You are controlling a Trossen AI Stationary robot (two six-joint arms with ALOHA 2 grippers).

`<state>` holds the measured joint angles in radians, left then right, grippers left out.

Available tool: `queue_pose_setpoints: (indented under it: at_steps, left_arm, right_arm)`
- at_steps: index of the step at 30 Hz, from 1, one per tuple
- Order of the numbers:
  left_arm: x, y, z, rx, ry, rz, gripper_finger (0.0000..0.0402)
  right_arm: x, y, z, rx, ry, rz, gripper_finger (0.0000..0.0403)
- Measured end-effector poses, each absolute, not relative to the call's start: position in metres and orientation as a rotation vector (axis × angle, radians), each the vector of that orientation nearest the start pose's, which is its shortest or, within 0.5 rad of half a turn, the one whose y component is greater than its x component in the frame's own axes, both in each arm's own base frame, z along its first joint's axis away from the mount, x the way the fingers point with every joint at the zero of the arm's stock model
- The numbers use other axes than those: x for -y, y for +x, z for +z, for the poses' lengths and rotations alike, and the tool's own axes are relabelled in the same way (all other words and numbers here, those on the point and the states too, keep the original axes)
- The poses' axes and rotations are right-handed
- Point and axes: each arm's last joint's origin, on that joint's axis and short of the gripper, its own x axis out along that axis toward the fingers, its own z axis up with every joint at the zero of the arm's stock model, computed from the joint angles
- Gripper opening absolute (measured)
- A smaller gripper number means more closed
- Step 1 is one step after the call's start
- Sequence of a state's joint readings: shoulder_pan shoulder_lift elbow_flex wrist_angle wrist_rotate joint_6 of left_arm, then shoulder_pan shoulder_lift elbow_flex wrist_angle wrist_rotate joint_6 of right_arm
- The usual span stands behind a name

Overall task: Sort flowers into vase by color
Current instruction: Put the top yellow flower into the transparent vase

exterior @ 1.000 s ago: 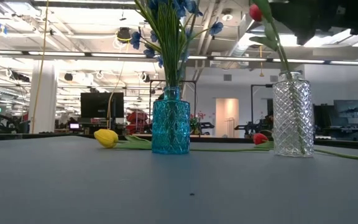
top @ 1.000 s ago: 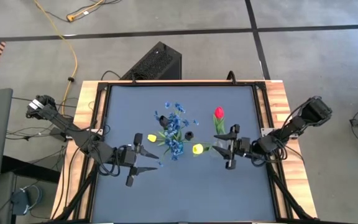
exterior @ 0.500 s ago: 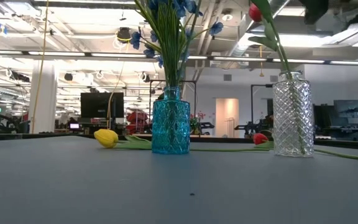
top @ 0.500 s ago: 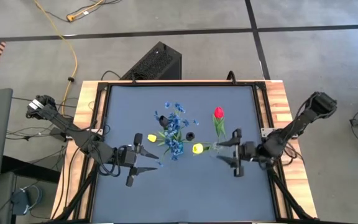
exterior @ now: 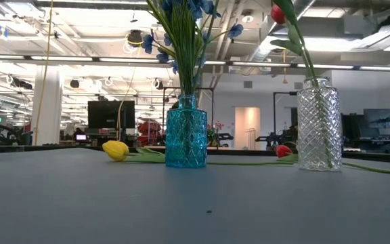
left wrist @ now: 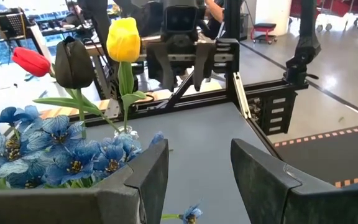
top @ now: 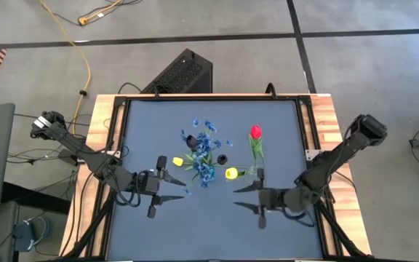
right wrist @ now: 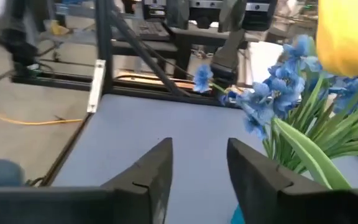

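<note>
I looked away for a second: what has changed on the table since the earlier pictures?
The right gripper has pulled back from the clear vase toward the table's near edge, empty, fingers open, leaving the red tulip standing in that vase. The left gripper has not moved and is open. The blue vase with its blue sprays and the lying yellow tulip are as before.

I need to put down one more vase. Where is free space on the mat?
The mat is bare along its far edge and near edge, below both tools. The middle is crowded: blue vase, clear vase, yellow tulip lying flat.
</note>
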<state>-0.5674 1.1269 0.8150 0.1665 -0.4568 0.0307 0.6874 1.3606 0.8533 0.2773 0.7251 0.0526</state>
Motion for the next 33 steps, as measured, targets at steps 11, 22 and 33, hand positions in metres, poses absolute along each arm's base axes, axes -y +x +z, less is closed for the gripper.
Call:
queue_pose_setpoints:
  at_steps: [11, 22, 33]
  left_arm:
    - [0.124, 0.218, 0.307, -0.161, 0.084, -0.111, 0.0164]
    - [0.124, 0.218, 0.304, -0.188, 0.08, -0.11, 0.0164]
    - [0.123, 0.217, 0.301, -0.211, 0.083, -0.106, 0.0164]
  right_arm:
    - [-0.193, 0.277, 0.269, -0.206, -0.36, -0.421, 0.0016]
    - [-0.193, 0.266, 0.302, -0.202, -0.444, -0.834, 0.0022]
    - [-0.194, 0.258, 0.316, -0.176, -0.398, -0.822, 0.0028]
